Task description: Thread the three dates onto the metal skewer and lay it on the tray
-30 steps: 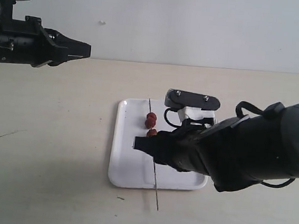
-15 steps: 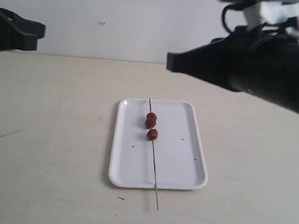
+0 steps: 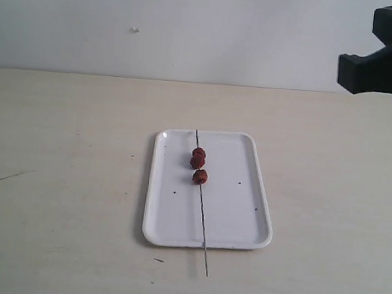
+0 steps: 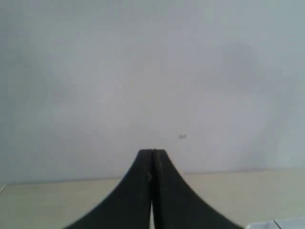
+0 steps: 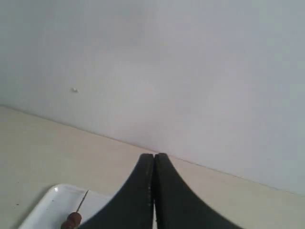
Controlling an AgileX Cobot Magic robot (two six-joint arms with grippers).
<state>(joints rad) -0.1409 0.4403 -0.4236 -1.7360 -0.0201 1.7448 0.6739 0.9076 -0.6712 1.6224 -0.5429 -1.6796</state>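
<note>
In the exterior view you see the flat white tray (image 3: 235, 213), rounded at the corners, with a low rim and a few dark specks, lying on the matt beige worktop (image 3: 61, 176); the thin, straight grey metal skewer (image 3: 202, 217) lies lengthwise along it, its near end poking past the rim over the worktop; the three dates (image 3: 196, 162), wrinkled, roundish and red-brown, sit threaded on its far half, two touching and the third just beside them; the right tool (image 3: 343, 71), a blocky black shape, hangs high at the right edge, well apart from the tray.

In the left wrist view your left tool (image 4: 152, 152) shows two smooth black fingers pressed flat together, empty, before a plain pale wall (image 4: 143, 71); a sliver of the tray's rim is in sight.

In the right wrist view the right tool's fingers likewise meet with no gap and grip nothing; near them you see a rounded tray corner, the skewer's end and two dates on it.
</note>
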